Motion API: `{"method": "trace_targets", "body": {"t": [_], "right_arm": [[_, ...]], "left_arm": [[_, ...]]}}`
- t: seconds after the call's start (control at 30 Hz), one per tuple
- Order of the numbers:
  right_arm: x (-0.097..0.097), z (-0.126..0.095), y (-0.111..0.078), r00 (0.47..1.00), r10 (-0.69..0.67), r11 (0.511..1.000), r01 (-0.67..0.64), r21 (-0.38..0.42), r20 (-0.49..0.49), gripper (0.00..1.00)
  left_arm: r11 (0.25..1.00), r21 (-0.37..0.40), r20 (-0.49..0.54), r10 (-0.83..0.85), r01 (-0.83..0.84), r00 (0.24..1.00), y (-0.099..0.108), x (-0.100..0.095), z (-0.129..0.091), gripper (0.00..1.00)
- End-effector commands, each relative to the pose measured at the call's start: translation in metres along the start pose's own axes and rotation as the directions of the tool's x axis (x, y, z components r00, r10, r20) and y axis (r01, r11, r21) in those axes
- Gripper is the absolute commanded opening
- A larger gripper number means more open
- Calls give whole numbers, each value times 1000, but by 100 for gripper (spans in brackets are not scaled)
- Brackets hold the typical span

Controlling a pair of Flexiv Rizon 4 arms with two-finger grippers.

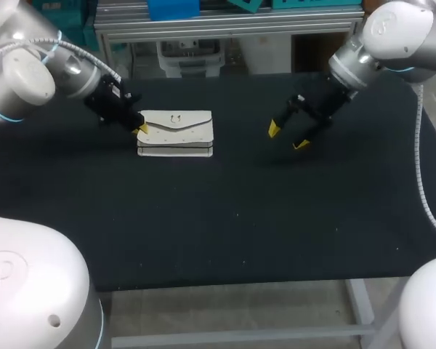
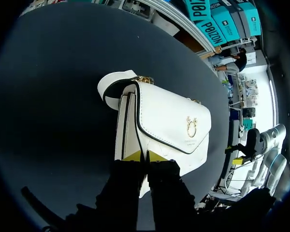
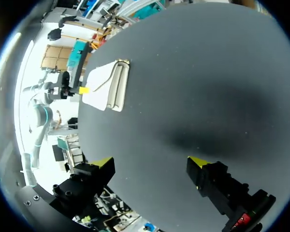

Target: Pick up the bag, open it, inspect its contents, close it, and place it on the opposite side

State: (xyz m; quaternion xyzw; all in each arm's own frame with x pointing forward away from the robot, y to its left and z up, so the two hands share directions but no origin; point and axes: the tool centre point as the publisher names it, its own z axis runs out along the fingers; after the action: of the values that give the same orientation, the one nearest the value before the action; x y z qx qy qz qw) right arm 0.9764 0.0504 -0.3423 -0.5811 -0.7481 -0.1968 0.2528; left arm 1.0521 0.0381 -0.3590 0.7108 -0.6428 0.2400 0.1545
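Observation:
A white bag (image 1: 176, 133) lies flat on the black table (image 1: 225, 218), left of the middle, flap up, with a gold clasp (image 2: 191, 126). Its strap (image 2: 111, 84) curls at the far end. My left gripper (image 1: 142, 129) is at the bag's left edge. In the left wrist view its yellow tips (image 2: 145, 155) stand close together, pinching the near edge of the bag (image 2: 169, 121). My right gripper (image 1: 288, 137) hovers open over bare table to the bag's right, holding nothing. In the right wrist view the gripper (image 3: 150, 162) is spread wide, and the bag (image 3: 106, 86) lies well ahead.
The black tabletop stretches wide in front of the bag and to the right. An aluminium frame rail (image 1: 225, 27) runs along the table's back edge.

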Motion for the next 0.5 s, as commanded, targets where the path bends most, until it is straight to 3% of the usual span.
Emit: {"method": "trace_targets", "body": {"t": [0.03,0.2,0.5], "right_arm": [[-11,-23,-8,998,19,1000,-18,-23,58,100],[-31,-46,-4,992,57,998,-53,-37,117,100],[-46,-70,5,977,68,997,-61,-41,200,100]], "left_arm": [[1000,30,-4,8,-8,1000,-9,-20,-21,0],[999,39,21,4,-5,1000,-22,-42,-36,0],[1000,24,75,9,-11,997,-49,-83,-53,0]]}}
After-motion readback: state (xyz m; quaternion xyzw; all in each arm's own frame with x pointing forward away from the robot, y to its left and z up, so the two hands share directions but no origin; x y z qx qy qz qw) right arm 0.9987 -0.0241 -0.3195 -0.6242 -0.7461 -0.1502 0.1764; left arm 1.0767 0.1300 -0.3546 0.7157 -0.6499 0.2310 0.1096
